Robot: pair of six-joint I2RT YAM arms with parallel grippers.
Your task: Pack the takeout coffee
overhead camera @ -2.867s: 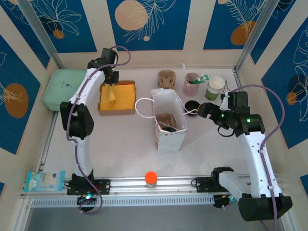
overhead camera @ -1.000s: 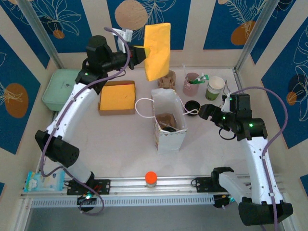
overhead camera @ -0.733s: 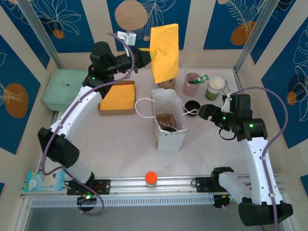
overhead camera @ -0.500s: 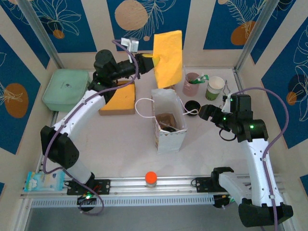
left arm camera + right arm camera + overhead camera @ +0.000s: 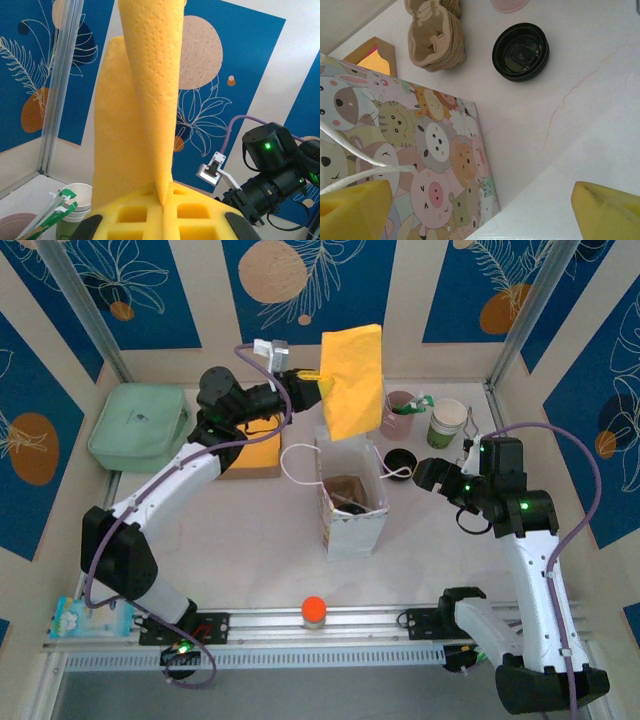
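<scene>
Since the loose black lids lie flat on the table, just left of the right gripper (image 5: 424,472) and a touch farther back, the right arm is the obvious one for them; the left arm is well apart. Right gripper is spread wide with nothing in it, pads (image 5: 602,210) framing the wrist view and the lids ahead of them. No cup is under the lids, so I'd expect no side grasp below them. Bag (image 5: 352,528) sits just left of the lids, mouth up and open, white handle looping toward the lids; a brown cardboard piece lies inside. Left gripper (image 5: 316,378) is clamped on a yellow sheet (image 5: 352,380), held up over the bag's far end, which could block a drop. Pink cup (image 5: 398,412) and green cups (image 5: 447,423) stand just beyond the lids.
</scene>
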